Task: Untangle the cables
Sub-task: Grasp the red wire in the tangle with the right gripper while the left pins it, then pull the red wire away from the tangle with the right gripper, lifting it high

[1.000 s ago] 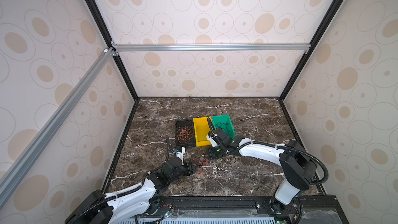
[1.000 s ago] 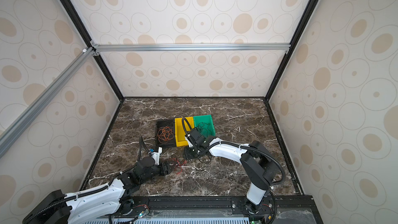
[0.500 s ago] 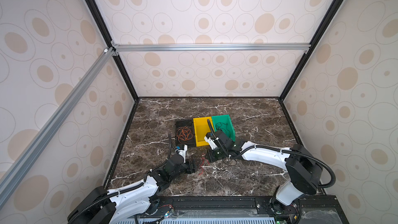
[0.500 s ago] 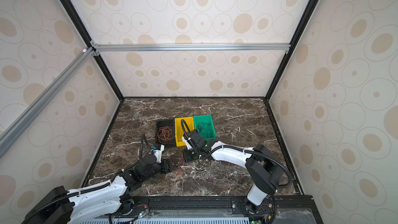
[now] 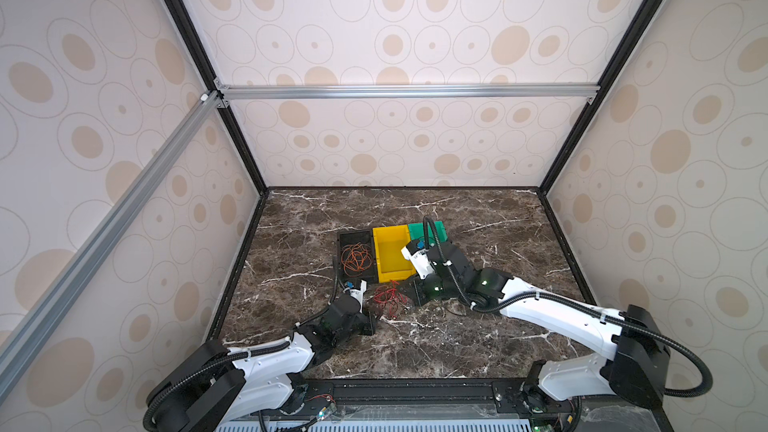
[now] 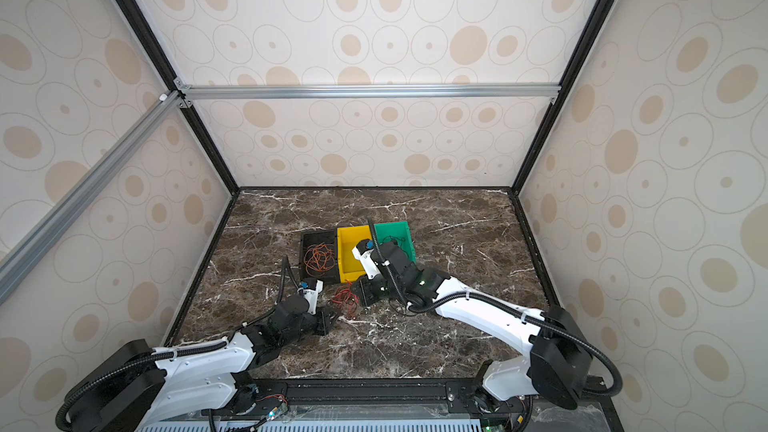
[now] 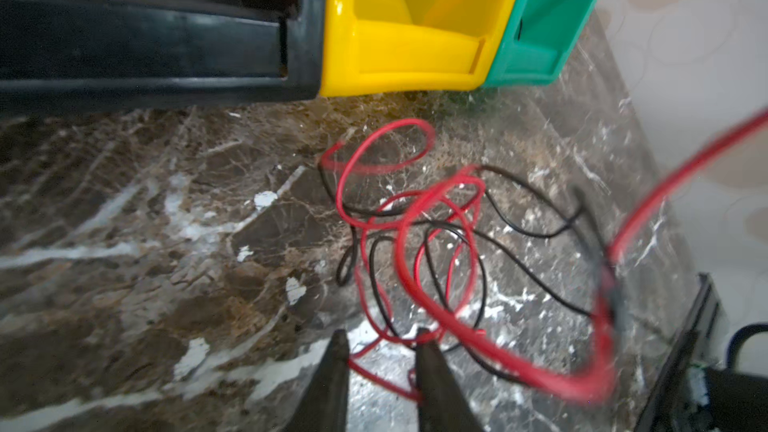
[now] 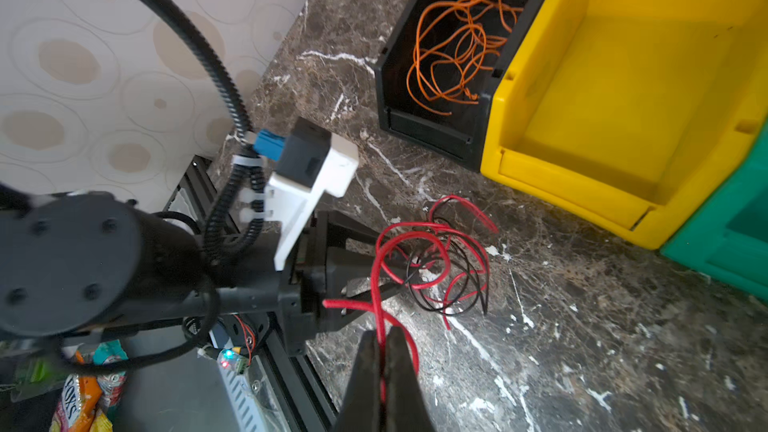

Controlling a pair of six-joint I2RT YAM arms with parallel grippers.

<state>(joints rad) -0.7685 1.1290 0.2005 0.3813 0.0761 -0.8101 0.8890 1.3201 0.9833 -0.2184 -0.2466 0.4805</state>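
Observation:
A tangle of red and black cables [image 5: 388,299] [image 6: 347,299] lies on the marble in front of the bins. My left gripper [image 7: 381,340] is at the tangle's near side, its jaws apart, with red strands [image 7: 436,243] crossing between the fingertips. In both top views the left gripper [image 5: 376,317] [image 6: 334,320] points at the tangle from the left. My right gripper [image 8: 382,338] is shut on a red cable [image 8: 376,284] that runs down into the tangle. Orange cables [image 5: 356,257] [image 8: 457,51] lie coiled in the black bin.
Black bin [image 5: 353,236], yellow bin [image 5: 390,230] and green bin [image 5: 428,226] stand side by side just behind the tangle. A thin black cable [image 6: 392,239] lies in the green bin. The right arm [image 5: 552,313] reaches in from the right. Patterned walls enclose the table.
The right gripper has shut on a red cable and risen above the tangle. The left gripper has edged forward to the tangle's near side.

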